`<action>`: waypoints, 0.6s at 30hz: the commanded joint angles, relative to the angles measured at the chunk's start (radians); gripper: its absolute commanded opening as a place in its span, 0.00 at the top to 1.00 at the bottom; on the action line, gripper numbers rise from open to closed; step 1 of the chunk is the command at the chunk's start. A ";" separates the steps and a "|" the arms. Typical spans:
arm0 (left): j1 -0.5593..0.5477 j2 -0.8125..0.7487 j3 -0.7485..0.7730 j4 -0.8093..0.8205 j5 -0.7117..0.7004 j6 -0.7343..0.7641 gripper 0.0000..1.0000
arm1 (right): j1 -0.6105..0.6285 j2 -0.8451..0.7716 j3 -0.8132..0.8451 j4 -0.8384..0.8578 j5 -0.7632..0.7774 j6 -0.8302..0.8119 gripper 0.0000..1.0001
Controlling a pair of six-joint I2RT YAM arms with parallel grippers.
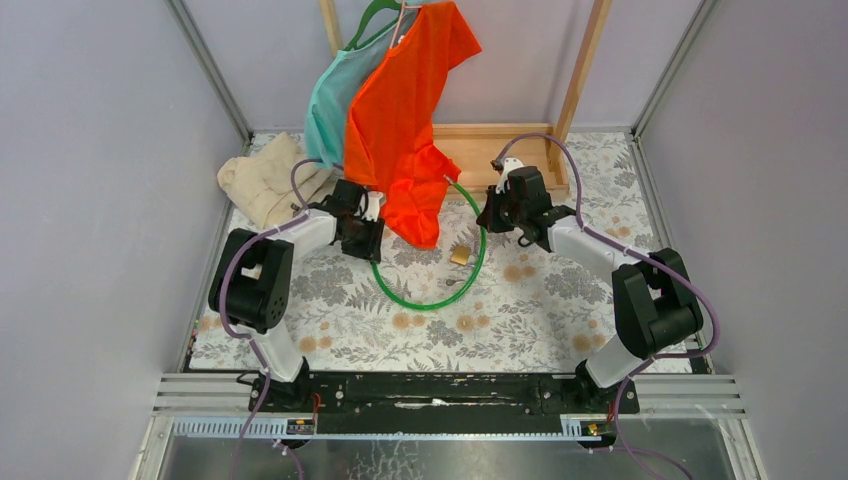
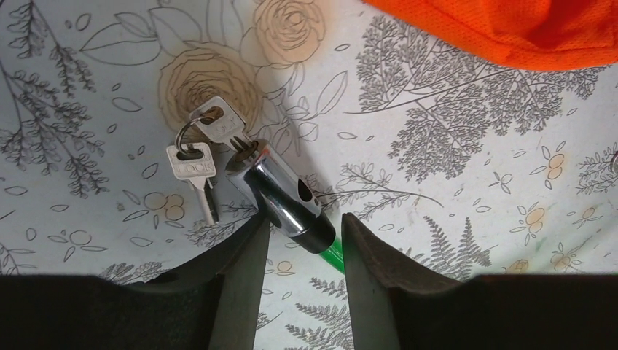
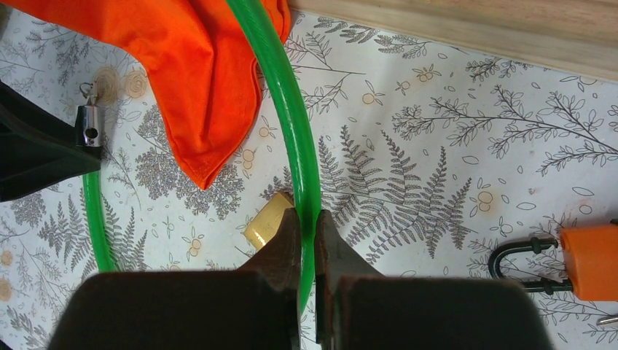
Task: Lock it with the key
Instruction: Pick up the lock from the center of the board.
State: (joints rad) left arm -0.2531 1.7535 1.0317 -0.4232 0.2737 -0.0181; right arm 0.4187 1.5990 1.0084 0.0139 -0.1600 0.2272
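Note:
A padlock (image 3: pixel 589 261), with an orange body and a black loop, lies on the flowered cloth at the right edge of the right wrist view, apart from both grippers. My right gripper (image 3: pixel 306 215) is shut on the green cable (image 3: pixel 291 124), beside a brass padlock (image 3: pixel 266 219). The cable's chrome lock head (image 2: pixel 280 193) lies just ahead of my left gripper (image 2: pixel 303 219), and its black collar sits between the open fingers. One bare metal key (image 2: pixel 222 124) is stuck in that head. A second one (image 2: pixel 193 171) hangs from its ring.
An orange shirt (image 1: pixel 405 110) and a teal one (image 1: pixel 335 100) hang from a wooden rack (image 1: pixel 585 70), with the orange hem reaching the table between the arms. A beige cloth (image 1: pixel 265 180) lies at the back left. The green cable loop (image 1: pixel 430 300) and brass padlock (image 1: pixel 460 255) lie mid-table.

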 commanded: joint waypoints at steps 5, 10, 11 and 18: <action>-0.027 0.027 -0.027 0.091 -0.044 -0.029 0.52 | 0.001 -0.049 -0.009 0.099 -0.054 -0.002 1.00; -0.040 0.053 -0.031 0.103 -0.044 -0.025 0.60 | 0.001 -0.051 -0.017 0.120 -0.083 -0.014 1.00; -0.040 0.057 -0.033 0.107 -0.044 -0.022 0.64 | 0.001 -0.053 -0.019 0.125 -0.097 -0.017 1.00; -0.041 0.063 -0.040 0.123 -0.043 -0.014 0.79 | 0.001 -0.047 -0.024 0.152 -0.168 -0.032 1.00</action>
State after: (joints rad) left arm -0.2863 1.7718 1.0229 -0.3271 0.2470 -0.0452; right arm 0.4191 1.5990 0.9764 0.0669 -0.2485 0.2062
